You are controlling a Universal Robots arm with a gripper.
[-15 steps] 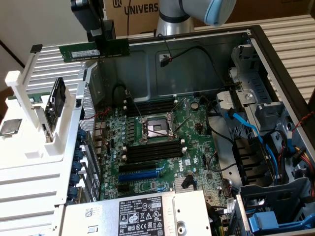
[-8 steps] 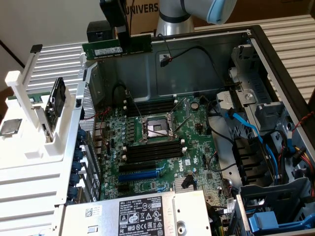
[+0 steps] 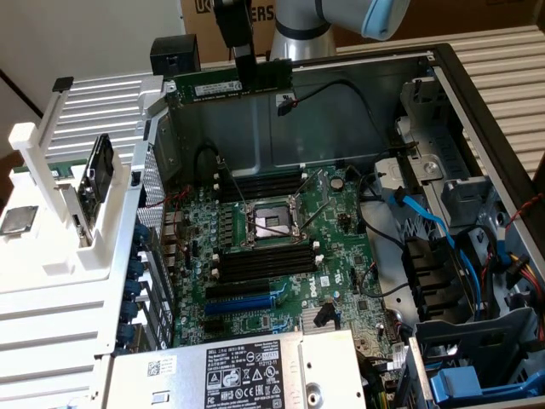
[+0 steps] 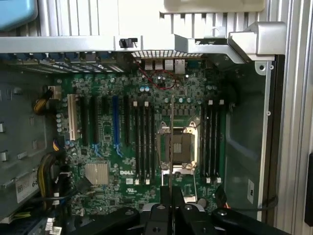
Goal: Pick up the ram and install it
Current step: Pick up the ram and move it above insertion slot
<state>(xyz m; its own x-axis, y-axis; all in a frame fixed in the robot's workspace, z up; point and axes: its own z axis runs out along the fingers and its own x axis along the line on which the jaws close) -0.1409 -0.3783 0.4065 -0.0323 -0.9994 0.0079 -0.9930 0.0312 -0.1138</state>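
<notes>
The ram (image 3: pixel 230 85), a long dark-green stick with a pale label, hangs level above the inside of the open computer case. My gripper (image 3: pixel 247 70) is shut on its top edge near the middle. From the wrist view the ram (image 4: pixel 171 142) appears edge-on as a thin line running out from the gripper (image 4: pixel 171 195), over the processor socket (image 4: pixel 179 147). Black memory slots (image 4: pixel 142 142) lie on one side of the socket and more slots (image 4: pixel 211 142) on the other. On the motherboard (image 3: pixel 341 256) those slots (image 3: pixel 260 183) sit well below the stick.
A white fixture (image 3: pixel 60 281) on the exterior view's left carries a silver processor chip (image 3: pixel 19 220) and a black part (image 3: pixel 95 175). The power supply (image 3: pixel 247 375) covers the near end of the case. Blue cables (image 3: pixel 426 221) and a drive cage (image 3: pixel 477 358) crowd the exterior view's right.
</notes>
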